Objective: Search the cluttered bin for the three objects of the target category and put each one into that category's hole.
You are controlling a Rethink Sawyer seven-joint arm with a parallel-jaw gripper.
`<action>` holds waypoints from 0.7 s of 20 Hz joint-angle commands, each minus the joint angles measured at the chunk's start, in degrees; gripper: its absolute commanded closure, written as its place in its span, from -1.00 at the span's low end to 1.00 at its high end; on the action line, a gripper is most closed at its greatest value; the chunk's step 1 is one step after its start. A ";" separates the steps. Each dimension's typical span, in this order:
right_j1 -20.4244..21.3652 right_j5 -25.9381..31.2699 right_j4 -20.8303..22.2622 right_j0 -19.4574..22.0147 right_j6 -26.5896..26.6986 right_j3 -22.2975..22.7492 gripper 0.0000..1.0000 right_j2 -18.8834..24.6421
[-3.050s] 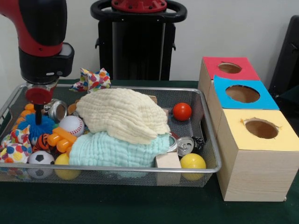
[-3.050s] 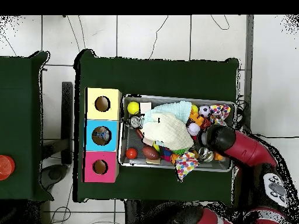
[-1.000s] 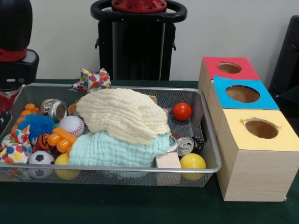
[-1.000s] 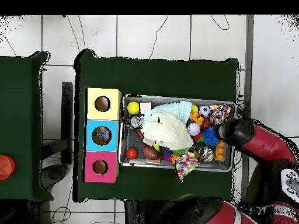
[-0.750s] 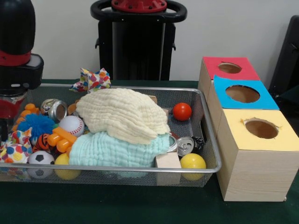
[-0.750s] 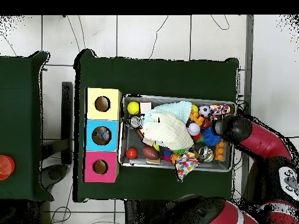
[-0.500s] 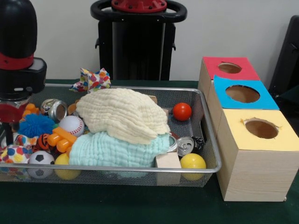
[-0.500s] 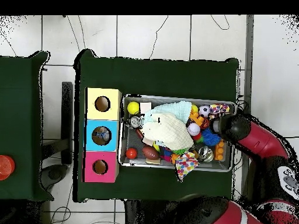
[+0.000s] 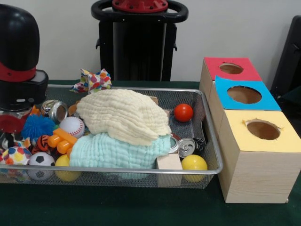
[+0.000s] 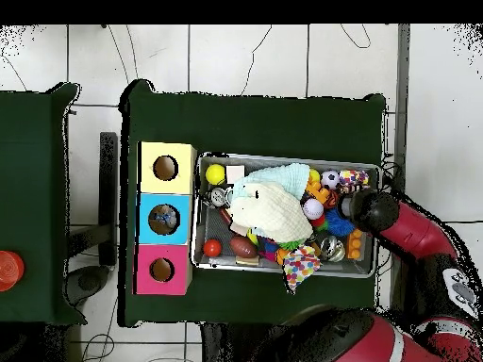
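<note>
One arm [image 9: 19, 70], red and black, lowered over the left end of the bin [image 9: 117, 169]. Gripper [image 9: 7, 136] down among the toys at the near left corner; cannot tell whether clenched or released, nor whether grasping anything.

Wire-mesh bin, shallow, crowded. Three wooden boxes just past its right end, each with a round hole: yellow box [image 9: 258, 165] nearest, blue box [image 9: 242, 94] in the middle, red box [image 9: 230, 68] farthest.

Heaped mid-bin, a cream cloth [image 9: 124, 115] over a mint cloth [image 9: 113, 150]: crinkled, limp, probably hiding more beneath.

Target category not given, so candidates by kind:
- Balls: baseball [image 9: 72, 126], soccer ball [image 9: 41, 160] near the left end, yellow ball [image 9: 194, 163] at the near right corner, red ball [image 9: 183, 112] by the far right corner. Likely light, smooth, prone to rolling; best pinched across the widest part.
- Beanbags: one [image 9: 91, 80] draped over the far rim, one [image 9: 14, 154] beside the gripper. Spotted fabric, soft, saggy; best grasped by the bulk.
- Cans: one [image 9: 56, 110] at the far left, one [image 9: 186, 147] near right. Thin metal, slippery, easily dented; gentle squeeze across the sides.
</note>
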State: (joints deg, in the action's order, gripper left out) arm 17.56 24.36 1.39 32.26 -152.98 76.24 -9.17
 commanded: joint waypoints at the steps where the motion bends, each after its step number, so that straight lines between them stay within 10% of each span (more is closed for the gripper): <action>1: -4.28 -4.32 0.71 -1.20 -2.86 2.73 -1.00 3.73; 8: -4.46 -3.61 0.05 -1.04 -2.46 3.05 -1.00 4.13; 9: -4.39 -3.72 0.20 -0.63 -1.83 3.06 1.00 4.64; 14: -4.18 -3.64 0.90 0.37 0.03 3.22 1.00 5.67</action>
State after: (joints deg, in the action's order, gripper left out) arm 17.20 22.23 1.37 31.77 -152.98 76.23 -9.25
